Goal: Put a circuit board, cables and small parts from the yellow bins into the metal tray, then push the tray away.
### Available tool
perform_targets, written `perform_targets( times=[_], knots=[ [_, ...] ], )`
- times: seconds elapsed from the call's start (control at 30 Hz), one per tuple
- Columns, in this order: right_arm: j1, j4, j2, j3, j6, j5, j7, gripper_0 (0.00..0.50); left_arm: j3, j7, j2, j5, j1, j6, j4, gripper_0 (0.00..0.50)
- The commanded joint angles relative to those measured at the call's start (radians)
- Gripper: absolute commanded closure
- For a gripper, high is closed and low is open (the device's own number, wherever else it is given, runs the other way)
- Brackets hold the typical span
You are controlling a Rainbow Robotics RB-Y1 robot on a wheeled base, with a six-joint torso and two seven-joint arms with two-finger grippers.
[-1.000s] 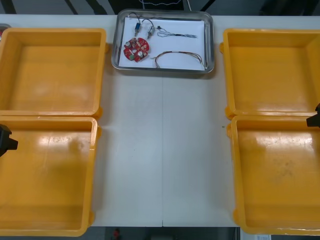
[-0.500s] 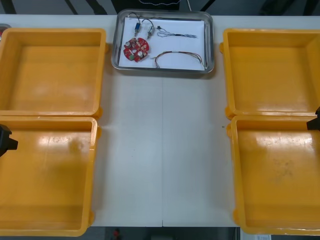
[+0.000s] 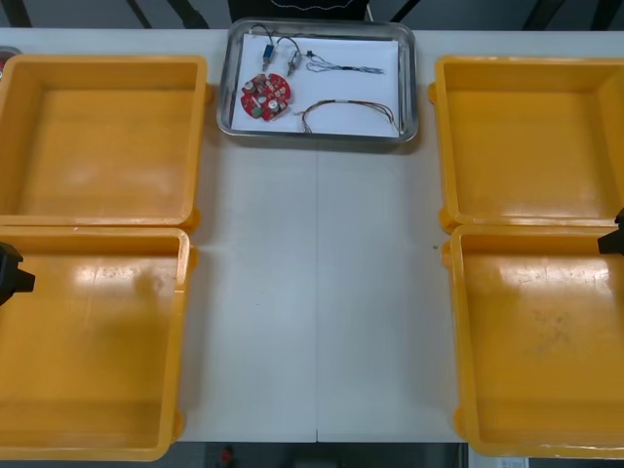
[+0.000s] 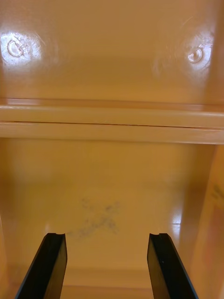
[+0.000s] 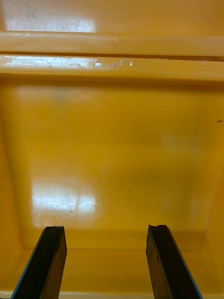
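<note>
The metal tray [image 3: 409,58] sits at the table's far edge, white inside. In it lie a round red circuit board [image 3: 266,96], small metal parts [image 3: 278,47], a thin dark cable [image 3: 343,67] and a red and yellow cable [image 3: 349,113]. My left gripper [image 5: 107,261] stands open over the floor of the near left yellow bin [image 5: 116,154], nothing between its fingers; it shows at the front view's left edge [image 3: 12,271]. My right gripper [image 4: 109,266] stands open above the near right yellow bin [image 4: 112,196], at the right edge [image 3: 614,237].
Two yellow bins stand at each side: far left [image 3: 102,136], near left [image 3: 93,346], far right [image 3: 526,136], near right [image 3: 541,341]. I see nothing inside them. A strip of bare table [image 3: 317,292] runs between them, from the tray to the near edge.
The right gripper has drawn slightly toward the near edge of the front view. The tray, its contents and the left gripper have not moved.
</note>
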Motion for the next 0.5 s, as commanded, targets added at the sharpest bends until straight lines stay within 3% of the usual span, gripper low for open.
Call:
perform_targets(
  times=[0.03,0.5],
  knots=[
    [0.012,-0.009,-0.038,-0.027,0.003,-0.008,0.047,0.0,0.03,-0.057,0.041,-0.009,0.019,0.006,-0.028,0.0],
    [0.012,-0.009,-0.038,-0.027,0.003,-0.008,0.047,0.0,0.03,-0.057,0.041,-0.009,0.019,0.006,-0.028,0.0]
  ],
)
